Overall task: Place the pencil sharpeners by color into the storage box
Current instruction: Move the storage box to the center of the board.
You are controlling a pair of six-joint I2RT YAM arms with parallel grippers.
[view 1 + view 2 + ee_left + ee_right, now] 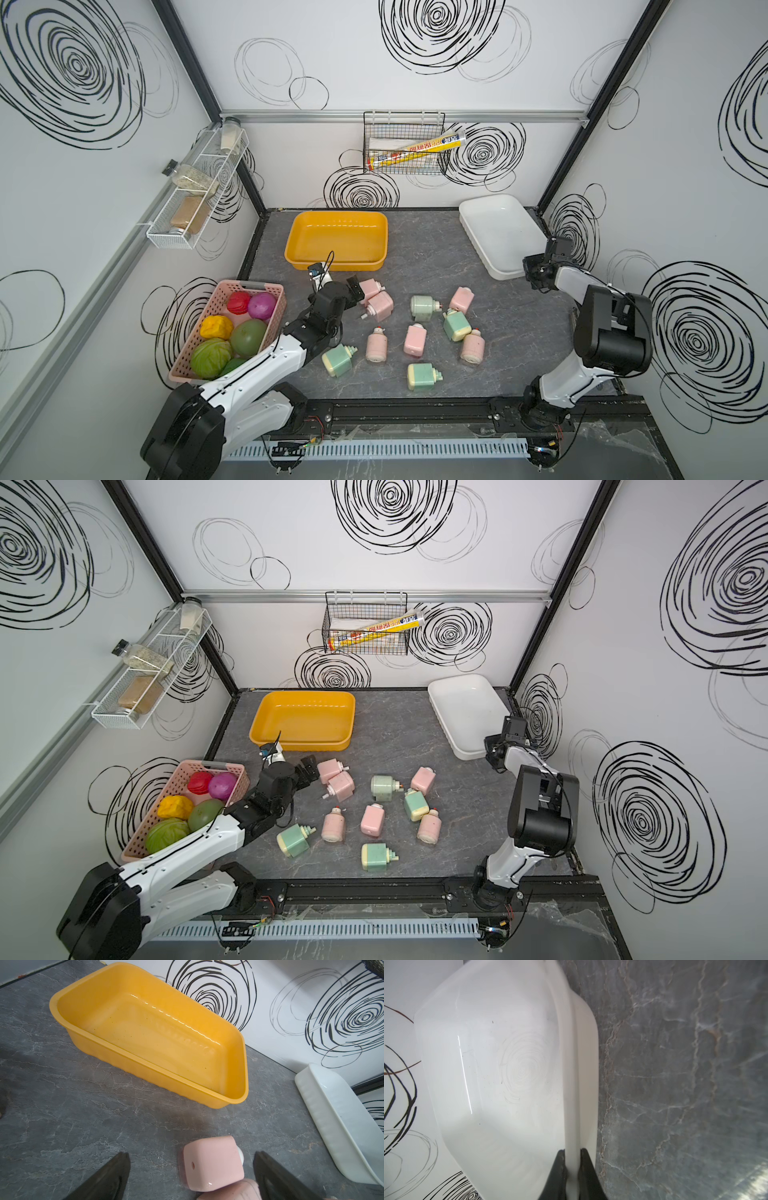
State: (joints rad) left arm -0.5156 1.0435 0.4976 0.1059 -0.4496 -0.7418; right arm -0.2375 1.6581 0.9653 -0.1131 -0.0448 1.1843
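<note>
Pencil sharpeners (415, 340): ten lie loose in a scatter on the middle of the tabletop, in front of both boxes; none is inside a box.
Colours: six are pale pink and four are mint green with cream ends.
Rearmost pink sharpener (212, 1167): lies on its side, touching a second pink one, near the yellow box.
Left gripper (191, 1154): jaws spread wide on either side of that rearmost pink sharpener, gripping nothing.
Right gripper (572, 1169): pinched shut on the rim of the white storage box.
Yellow storage box (345, 262): at the back left of the table, long side towards the sharpeners.
White storage box (498, 232): at the back right, set at an angle.
Table (415, 257): dark grey, veined like marble.
Pink basket (249, 285): at the left edge, holding toy fruits (210, 357).
Walls (311, 158): white, drawn over with black scribbled spirals.
Wire basket (405, 124): hangs on the back wall with a long printed packet inside.
White rack (166, 241): on the left wall, holding jars.
</note>
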